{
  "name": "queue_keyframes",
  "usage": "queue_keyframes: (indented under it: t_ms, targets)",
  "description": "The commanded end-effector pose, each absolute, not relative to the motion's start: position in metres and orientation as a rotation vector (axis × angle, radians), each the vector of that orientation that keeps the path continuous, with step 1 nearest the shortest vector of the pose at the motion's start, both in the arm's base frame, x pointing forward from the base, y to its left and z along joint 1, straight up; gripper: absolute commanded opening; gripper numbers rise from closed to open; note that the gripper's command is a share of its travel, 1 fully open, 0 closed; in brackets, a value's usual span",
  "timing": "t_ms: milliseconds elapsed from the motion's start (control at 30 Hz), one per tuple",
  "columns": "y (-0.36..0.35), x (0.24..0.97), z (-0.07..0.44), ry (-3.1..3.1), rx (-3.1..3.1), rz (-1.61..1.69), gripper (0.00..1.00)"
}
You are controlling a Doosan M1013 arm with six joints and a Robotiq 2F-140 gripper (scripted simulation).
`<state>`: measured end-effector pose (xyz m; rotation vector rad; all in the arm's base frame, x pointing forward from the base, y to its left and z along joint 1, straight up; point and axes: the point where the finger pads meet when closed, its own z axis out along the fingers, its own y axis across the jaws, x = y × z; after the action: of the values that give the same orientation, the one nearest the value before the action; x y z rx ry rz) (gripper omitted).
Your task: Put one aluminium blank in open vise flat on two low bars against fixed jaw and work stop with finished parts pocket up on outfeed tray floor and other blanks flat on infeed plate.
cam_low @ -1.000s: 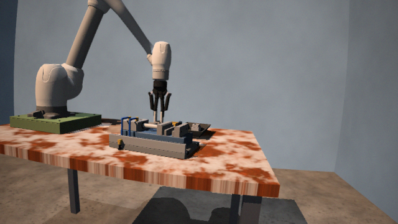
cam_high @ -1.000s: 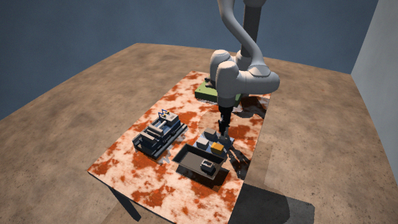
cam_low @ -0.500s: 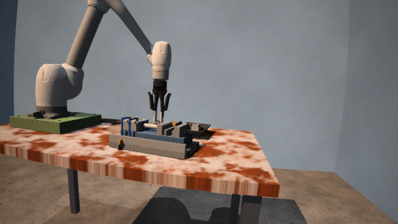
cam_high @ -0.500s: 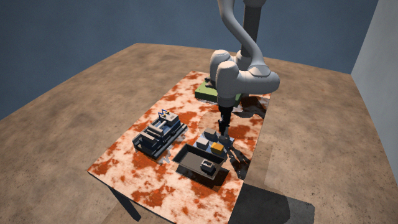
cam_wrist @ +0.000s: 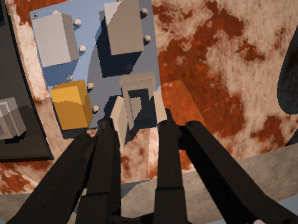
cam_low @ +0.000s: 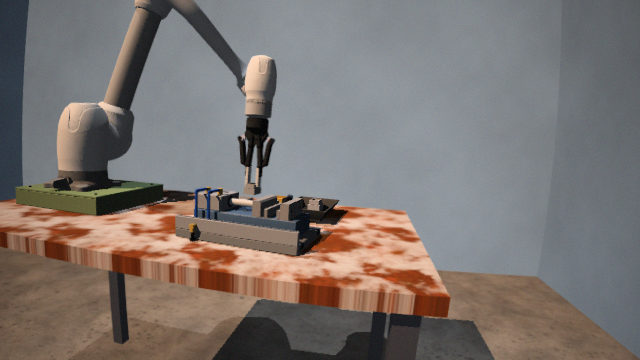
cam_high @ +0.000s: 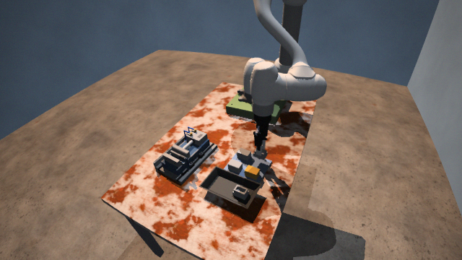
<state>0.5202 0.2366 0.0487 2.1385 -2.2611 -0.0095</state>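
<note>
Gripper (cam_high: pixel 260 149) (cam_low: pixel 252 184) (cam_wrist: pixel 140 104) clamped on finished part (cam_high: pixel 263 154) (cam_low: pixel 252 189) (cam_wrist: pixel 138 81), pocket up, between fingertips; infeed plate (cam_high: pixel 254 159) (cam_wrist: pixel 95 65) underneath. Risk: slip from shallow bite; beyond fingertips, in outfeed tray (cam_high: pixel 220 187) (cam_low: pixel 326 211) (cam_wrist: pixel 36 142), lean on wall or second pocketed part (cam_high: pixel 240 193) (cam_low: pixel 315 204) (cam_wrist: pixel 9 120) from off-centre release.

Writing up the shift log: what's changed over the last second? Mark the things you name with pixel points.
The gripper (cam_high: pixel 260 149) (cam_low: pixel 252 184) (cam_wrist: pixel 140 104) has risen, bringing up a pocketed part (cam_low: pixel 251 190) (cam_wrist: pixel 141 81) shut between its fingers; whether it was already gripped earlier, I can't tell. The vise (cam_high: pixel 181 146) (cam_low: pixel 240 237) and tray (cam_high: pixel 221 187) (cam_low: pixel 327 204) (cam_wrist: pixel 22 145) look unmoved.
</note>
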Motion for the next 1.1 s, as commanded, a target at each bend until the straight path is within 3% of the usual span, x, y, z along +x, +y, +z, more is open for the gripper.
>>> queue_keyframes:
  t_ms: [0,467,833,1067]
  targets:
    - [0.242,0.525,0.073,-2.276,2.156,0.004,0.00]
    - [0.242,0.525,0.118,-2.276,2.156,0.004,0.00]
    - [0.242,0.526,0.124,-2.276,2.156,0.004,0.00]
    - [0.221,0.587,0.127,-2.276,2.156,0.004,0.00]
